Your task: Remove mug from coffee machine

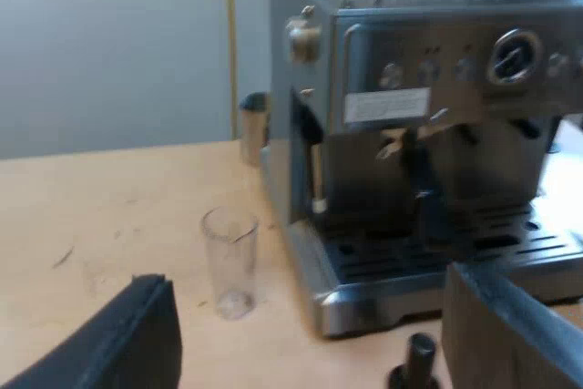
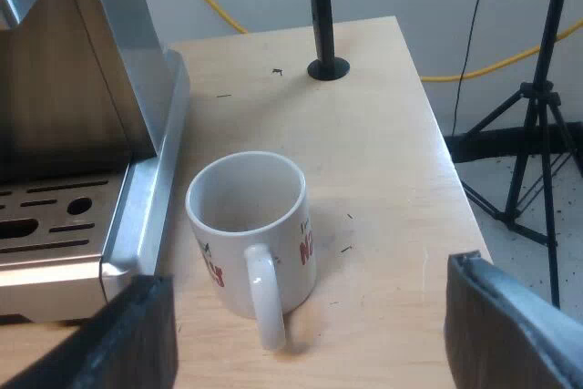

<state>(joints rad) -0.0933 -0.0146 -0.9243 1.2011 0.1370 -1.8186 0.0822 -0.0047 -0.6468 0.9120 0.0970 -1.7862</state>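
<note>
The white mug (image 2: 250, 225) with red lettering stands upright and empty on the wooden table, just beside the drip tray (image 2: 55, 225) of the espresso machine (image 1: 428, 134). Its handle points toward my right gripper (image 2: 308, 316), which is open above it, both fingers apart from the mug. My left gripper (image 1: 308, 298) is open too, facing the machine's front with nothing between its fingers. No mug stands on the machine's drip tray (image 1: 437, 257).
A measuring glass (image 1: 230, 261) stands on the table near the machine's corner. A black stand on a round base stands upright beyond the mug, apart from the black-knobbed tamper (image 1: 417, 362) near my left fingers. A metal jug (image 1: 253, 127) sits beside the machine. A tripod (image 2: 537, 107) stands past the table edge.
</note>
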